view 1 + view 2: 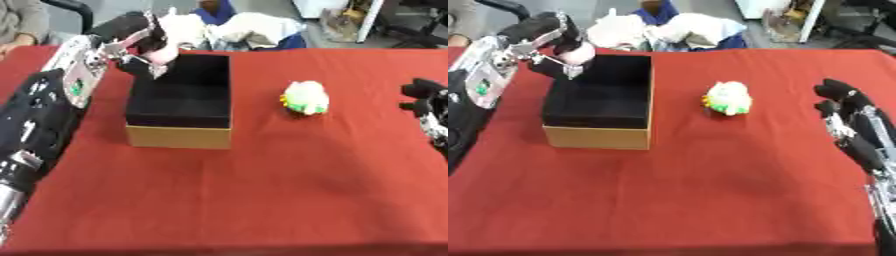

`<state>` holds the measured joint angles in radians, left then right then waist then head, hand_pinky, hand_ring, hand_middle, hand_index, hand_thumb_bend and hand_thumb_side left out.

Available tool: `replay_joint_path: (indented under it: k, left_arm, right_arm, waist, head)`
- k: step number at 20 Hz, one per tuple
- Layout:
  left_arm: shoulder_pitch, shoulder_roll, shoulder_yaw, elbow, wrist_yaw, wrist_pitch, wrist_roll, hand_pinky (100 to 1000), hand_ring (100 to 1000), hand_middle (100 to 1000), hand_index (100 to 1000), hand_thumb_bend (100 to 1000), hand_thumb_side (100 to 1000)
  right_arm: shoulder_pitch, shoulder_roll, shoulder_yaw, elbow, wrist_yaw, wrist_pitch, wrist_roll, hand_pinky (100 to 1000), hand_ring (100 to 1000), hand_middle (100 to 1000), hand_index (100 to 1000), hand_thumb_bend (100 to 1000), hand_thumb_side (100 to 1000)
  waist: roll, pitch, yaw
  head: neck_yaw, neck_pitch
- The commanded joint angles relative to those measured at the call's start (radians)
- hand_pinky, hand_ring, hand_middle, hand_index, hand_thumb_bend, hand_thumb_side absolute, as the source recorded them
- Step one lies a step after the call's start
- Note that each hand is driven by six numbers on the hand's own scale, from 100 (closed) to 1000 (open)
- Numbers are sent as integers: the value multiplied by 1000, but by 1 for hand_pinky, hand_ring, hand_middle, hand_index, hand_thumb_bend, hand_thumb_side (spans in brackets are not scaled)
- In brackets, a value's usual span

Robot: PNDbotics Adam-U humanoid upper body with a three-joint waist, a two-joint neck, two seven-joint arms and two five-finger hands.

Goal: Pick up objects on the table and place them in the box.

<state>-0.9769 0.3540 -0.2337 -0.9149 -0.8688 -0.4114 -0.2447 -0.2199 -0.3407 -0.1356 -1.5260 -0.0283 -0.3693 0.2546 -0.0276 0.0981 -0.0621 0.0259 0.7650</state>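
Box (179, 136): cardboard, tan outside, black lining, open top – left of centre.
Left hand (140, 47): upper left, over the box's far corner, fingers curled round a pink-white object (164, 54); its shape is hard to make out.
Toy (305, 97): soft, rounded, white with green and yellow – on the cloth right of the box, apart from it.
Right hand (843, 107): right edge, fingers straight, idle.
Table (262, 190): red cloth, smooth.
Room: pale bundles (693, 27) behind the far edge, blurred.

The box (179, 122) stands on the surface (262, 200), left of centre. The soft toy (305, 98) lies to its right, apart from it. The left hand (140, 47) hangs over the box's far left corner; the right hand (846, 107) rests at the right edge.
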Motion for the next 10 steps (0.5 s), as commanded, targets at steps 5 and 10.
replay_joint_path:
  k: [5,10]
  left_arm:
    - [14,10,-14,36,-47,-39,-58,523,471,397,552,292,249]
    - [37,32,-12,16,-5,-63,-84,658,660,668,802,451,654]
  right_arm:
    - [-10,-17,-8,-7,-5,-2,2,808,892,793,902,100,575]
    - [-10,-20,-10,-7,-2,-2,1,808,892,793,902,100,567]
  waist:
    - [1,-14,3]
    - [1,-15,7]
  head:
    - [0,5]
    - [-7,5]
